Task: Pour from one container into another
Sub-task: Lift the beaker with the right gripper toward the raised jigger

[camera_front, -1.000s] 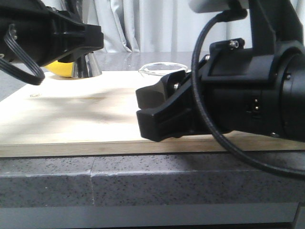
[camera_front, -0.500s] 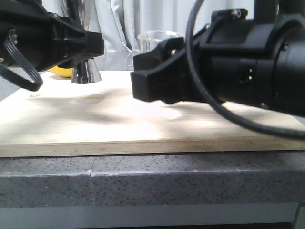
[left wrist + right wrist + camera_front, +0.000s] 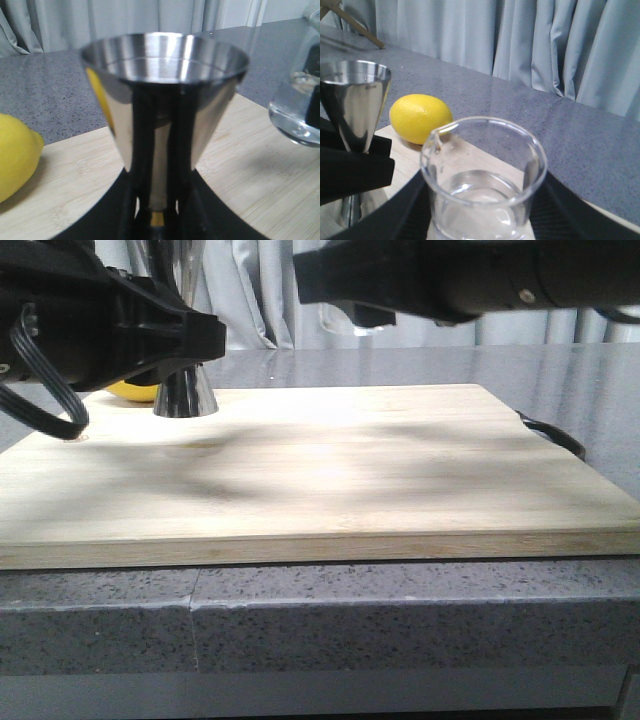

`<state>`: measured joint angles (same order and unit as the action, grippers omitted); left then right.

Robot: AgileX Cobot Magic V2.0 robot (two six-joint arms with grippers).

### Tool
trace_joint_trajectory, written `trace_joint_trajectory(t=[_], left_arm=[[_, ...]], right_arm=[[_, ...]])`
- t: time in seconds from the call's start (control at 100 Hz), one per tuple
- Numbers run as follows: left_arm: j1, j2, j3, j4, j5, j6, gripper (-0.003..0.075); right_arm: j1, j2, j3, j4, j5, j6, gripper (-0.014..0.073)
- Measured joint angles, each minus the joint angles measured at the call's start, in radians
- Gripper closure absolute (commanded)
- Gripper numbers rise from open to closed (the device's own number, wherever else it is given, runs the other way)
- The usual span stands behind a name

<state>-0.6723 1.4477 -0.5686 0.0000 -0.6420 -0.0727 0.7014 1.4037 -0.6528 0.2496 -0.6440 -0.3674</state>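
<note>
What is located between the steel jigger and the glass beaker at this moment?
Nothing: in the left wrist view only bare wooden board separates the jigger from the beaker. The lemon lies on the jigger's other side.

No legible text, labels or numbers.

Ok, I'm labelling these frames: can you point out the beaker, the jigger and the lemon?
glass beaker (image 3: 485, 200), right wrist view, on its clear wall above the liquid.
steel jigger (image 3: 165, 100), left wrist view, on the upper cone.
lemon (image 3: 420, 117), right wrist view, on its yellow skin.
</note>
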Motion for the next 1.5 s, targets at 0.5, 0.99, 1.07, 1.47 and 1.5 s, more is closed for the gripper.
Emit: trace_joint_trajectory(t=[0.5, 0.99, 1.07, 1.47, 1.5], left_arm=[[-0.041, 0.0, 0.0, 0.008, 0.0, 0.0, 0.0739], [-0.041, 0.0, 0.0, 0.07, 0.001, -0.049, 0.0739], [-0.041, 0.0, 0.0, 0.074, 0.001, -0.049, 0.0739], [-0.041, 0.0, 0.0, 0.077, 0.001, -0.051, 0.0739], [-0.041, 0.0, 0.0, 0.077, 0.001, -0.051, 0.074]], right_arm=[[-0.025, 0.0, -0.249, -0.228, 0.273, -0.038, 0.0305], [-0.059, 0.0, -0.382, -0.428, 0.461, -0.119, 0.0305], [-0.058, 0.0, -0.382, -0.473, 0.476, -0.119, 0.0305], [-0.058, 0.0, -0.382, -0.616, 0.49, -0.123, 0.0305], [-0.058, 0.0, -0.382, -0.627, 0.49, -0.123, 0.0305]])
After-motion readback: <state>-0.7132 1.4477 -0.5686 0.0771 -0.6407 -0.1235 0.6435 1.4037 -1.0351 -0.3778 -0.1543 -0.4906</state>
